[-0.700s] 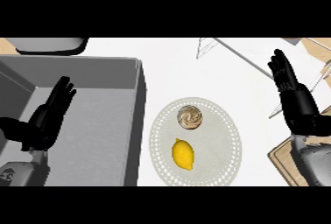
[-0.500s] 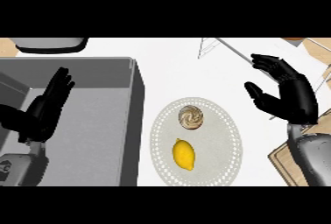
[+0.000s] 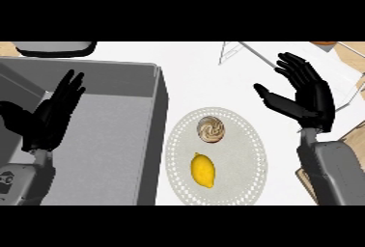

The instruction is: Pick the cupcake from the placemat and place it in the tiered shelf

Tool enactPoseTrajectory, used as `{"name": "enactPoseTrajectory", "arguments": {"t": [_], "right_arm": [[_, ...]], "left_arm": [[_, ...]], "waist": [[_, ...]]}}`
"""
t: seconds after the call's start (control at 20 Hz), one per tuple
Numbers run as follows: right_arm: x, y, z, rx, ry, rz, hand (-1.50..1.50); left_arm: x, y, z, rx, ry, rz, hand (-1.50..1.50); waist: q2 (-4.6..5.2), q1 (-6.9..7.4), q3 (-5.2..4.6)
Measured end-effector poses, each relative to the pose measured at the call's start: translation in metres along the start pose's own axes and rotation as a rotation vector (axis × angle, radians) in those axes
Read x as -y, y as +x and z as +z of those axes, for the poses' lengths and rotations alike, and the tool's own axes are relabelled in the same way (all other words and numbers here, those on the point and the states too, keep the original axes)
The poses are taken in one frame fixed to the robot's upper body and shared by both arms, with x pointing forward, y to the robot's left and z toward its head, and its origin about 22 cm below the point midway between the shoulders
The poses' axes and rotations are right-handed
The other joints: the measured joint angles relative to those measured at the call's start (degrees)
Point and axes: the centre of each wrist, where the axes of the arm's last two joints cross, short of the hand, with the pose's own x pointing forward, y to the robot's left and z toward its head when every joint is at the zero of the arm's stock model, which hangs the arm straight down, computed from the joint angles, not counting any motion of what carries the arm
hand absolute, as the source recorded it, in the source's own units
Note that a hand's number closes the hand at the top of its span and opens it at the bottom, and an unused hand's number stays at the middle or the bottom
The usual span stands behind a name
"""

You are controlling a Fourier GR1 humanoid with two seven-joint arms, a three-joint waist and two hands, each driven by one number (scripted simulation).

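The cupcake (image 3: 211,130) sits on the upper part of a round, pale placemat (image 3: 246,164) that lies on the white counter (image 3: 206,77). Its top shows a brown and cream swirl. Nothing touches it. Just below it on the same placemat lies a yellow lemon (image 3: 204,170), apart from the cupcake and with its long axis running up and down the view.

The right hand (image 3: 308,99) hangs above the counter to the upper right of the placemat, well apart from the cupcake. Its fingers are spread and only gently bent, the thumb pointing toward the placemat, and it holds nothing. Its grey forearm (image 3: 335,171) rises from the lower right edge of the view.

The left hand (image 3: 51,118) shows at the left of the view, over a grey open box (image 3: 114,144) whose right wall runs just beside the placemat's left rim. Its fingers are straight and point upward, and it holds nothing.

At the upper right, thin metal legs and bars of the tiered shelf (image 3: 239,50) reach into view; most of it lies outside the picture. A wooden board (image 3: 353,135) shows partly at the right edge, behind the right forearm. A dark-rimmed grey object (image 3: 53,47) is cut off by the top left edge, and what it is cannot be told.
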Motion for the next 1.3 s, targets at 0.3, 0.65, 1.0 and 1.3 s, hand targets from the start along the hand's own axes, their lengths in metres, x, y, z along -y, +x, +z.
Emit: {"name": "enactPoseTrajectory", "arguments": {"t": [0.3,0.65,1.0,1.3], "right_arm": [[-0.008,0.032,0.009,-0.014,0.197,0.043,-1.5],[-0.02,0.069,0.005,-0.186,0.433,0.482,-1.5],[-0.067,0.102,0.008,-0.266,0.479,0.99,-1.5],[-0.131,0.104,0.018,-0.311,0.512,1.093,-1.5]], "left_arm": [[0.002,0.003,-0.007,-0.008,0.007,0.011,0.0],[0.005,0.003,-0.007,-0.023,0.003,-0.001,0.0],[0.007,0.011,-0.011,-0.017,-0.015,-0.005,0.0],[0.007,0.008,-0.009,-0.011,-0.003,0.007,0.0]], "waist": [[-0.24,-0.44,-0.11],[-0.52,0.18,-0.41],[-0.48,1.0,-0.4],[-0.17,0.76,-0.22]]}}
